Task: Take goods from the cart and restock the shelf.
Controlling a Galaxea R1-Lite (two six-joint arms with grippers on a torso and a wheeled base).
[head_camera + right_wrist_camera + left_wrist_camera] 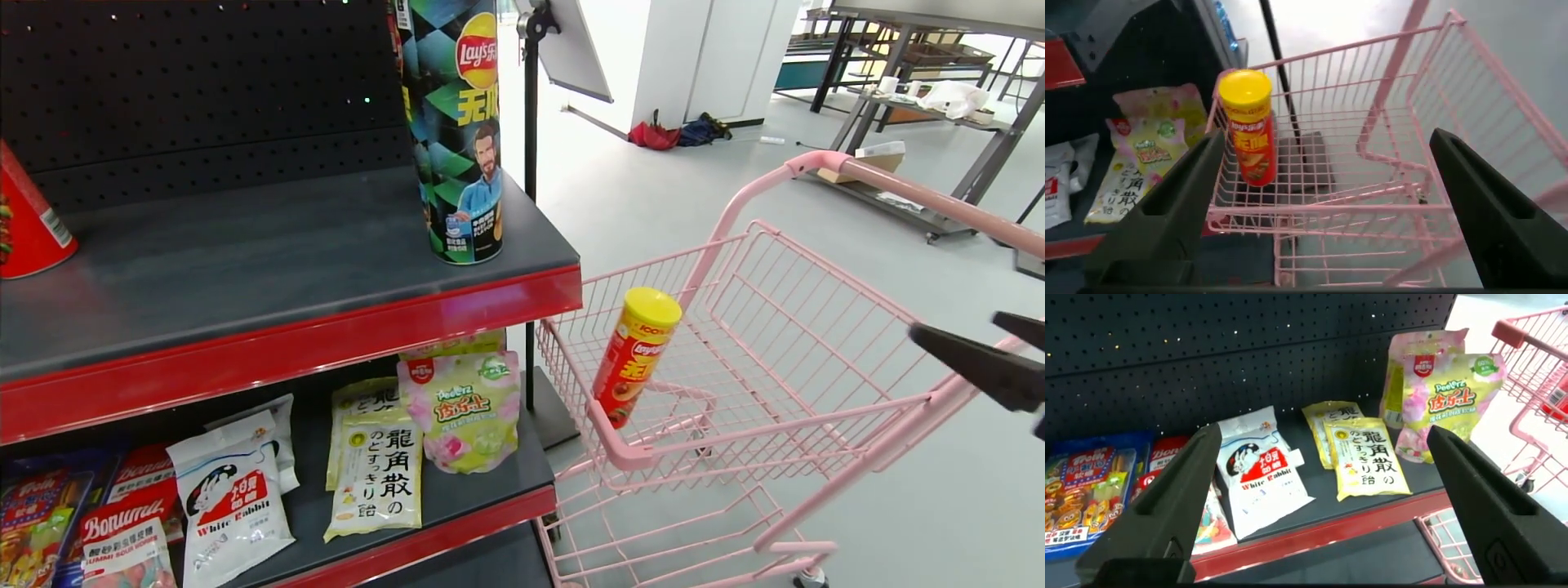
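Pink cart (645, 453) holds a yellow-lidded can (635, 355) leaning in its corner, right gripper (1326, 135) spread wide over the cart, left gripper (1323, 431) spread wide facing the bags on the lower shelf.

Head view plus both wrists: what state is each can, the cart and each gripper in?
yellow-lidded can: lid on, leaning tilted.
tall dark can: upright on the upper shelf.
pink cart: holds the yellow-lidded can in its corner.
left gripper: open, empty.
right gripper: open, empty.
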